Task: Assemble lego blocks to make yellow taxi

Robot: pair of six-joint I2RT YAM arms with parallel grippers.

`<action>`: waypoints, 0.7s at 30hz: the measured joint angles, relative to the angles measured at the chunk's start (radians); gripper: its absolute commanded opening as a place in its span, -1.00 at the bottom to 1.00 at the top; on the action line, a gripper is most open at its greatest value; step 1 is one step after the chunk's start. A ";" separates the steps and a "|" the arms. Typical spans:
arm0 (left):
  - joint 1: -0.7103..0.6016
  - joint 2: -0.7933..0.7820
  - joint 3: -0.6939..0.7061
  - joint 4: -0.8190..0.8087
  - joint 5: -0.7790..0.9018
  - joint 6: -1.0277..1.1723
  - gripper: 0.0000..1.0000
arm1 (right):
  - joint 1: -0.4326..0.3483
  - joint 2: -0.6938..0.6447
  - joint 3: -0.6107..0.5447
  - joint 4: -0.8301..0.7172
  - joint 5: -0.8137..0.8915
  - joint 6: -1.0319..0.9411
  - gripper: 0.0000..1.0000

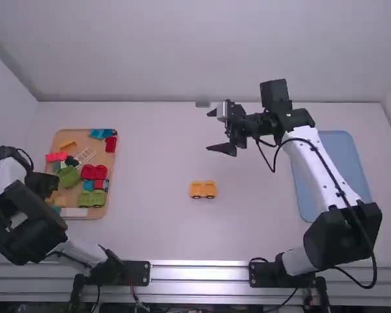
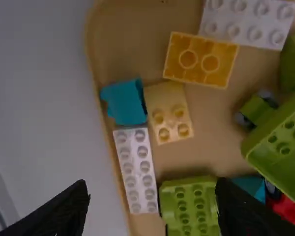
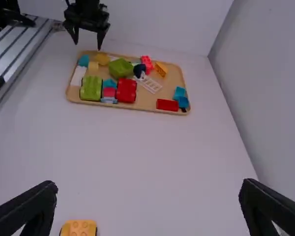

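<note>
In the high view my left gripper (image 1: 42,184) is over the tray's near left part, and my right gripper (image 1: 209,131) stands open above the table's far middle. An orange-yellow piece on wheels (image 1: 203,190) rests on the table nearer the camera; its studded top (image 3: 78,228) shows in the right wrist view. The left wrist view has my left gripper (image 2: 154,196) open over the tray, with a yellow block (image 2: 200,60) beside a pale yellow block (image 2: 168,112). Nothing is between the fingers of my right gripper (image 3: 148,196). A yellow sloped piece (image 1: 68,145) lies at the tray's far end.
The wooden tray (image 3: 137,108) also holds a green car-like piece (image 3: 91,88), a red piece (image 3: 126,90), a white ladder-like piece (image 3: 150,84) and several blue and white blocks. A blue mat (image 1: 352,156) lies at the right, partly behind the right arm. Walls border the table.
</note>
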 measured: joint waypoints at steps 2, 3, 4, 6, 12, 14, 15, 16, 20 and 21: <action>0.000 0.000 -0.014 0.008 0.000 -0.007 0.36 | 0.000 0.000 0.000 -0.001 0.001 -0.002 0.98; 0.000 0.000 -0.017 0.006 0.000 -0.010 0.36 | 0.000 0.000 0.000 -0.001 0.000 -0.001 0.98; 0.000 0.000 -0.018 0.007 0.000 -0.011 0.36 | 0.000 0.000 0.000 0.000 0.000 0.002 0.98; 0.000 0.011 -0.018 0.027 -0.003 -0.014 0.38 | 0.000 0.000 0.000 0.000 0.001 -0.002 0.98; 0.001 0.117 -0.018 0.094 0.001 -0.013 0.33 | 0.000 0.000 0.000 -0.001 0.002 -0.001 0.98; 0.000 0.149 -0.018 0.112 0.004 -0.014 0.26 | 0.000 0.000 0.000 0.000 0.003 -0.002 0.98; 0.000 0.158 -0.018 0.116 0.006 -0.014 0.22 | 0.000 0.000 0.000 0.000 0.003 0.000 0.98; 0.000 0.159 -0.018 0.117 0.007 -0.014 0.20 | 0.000 0.000 0.000 0.000 0.003 -0.003 0.98; 0.000 0.164 -0.018 0.148 0.013 -0.016 -0.01 | 0.000 0.000 0.000 -0.001 0.003 -0.001 0.98; 0.000 0.165 -0.018 0.155 0.018 -0.017 -0.02 | 0.000 0.000 0.000 -0.001 0.003 0.001 0.98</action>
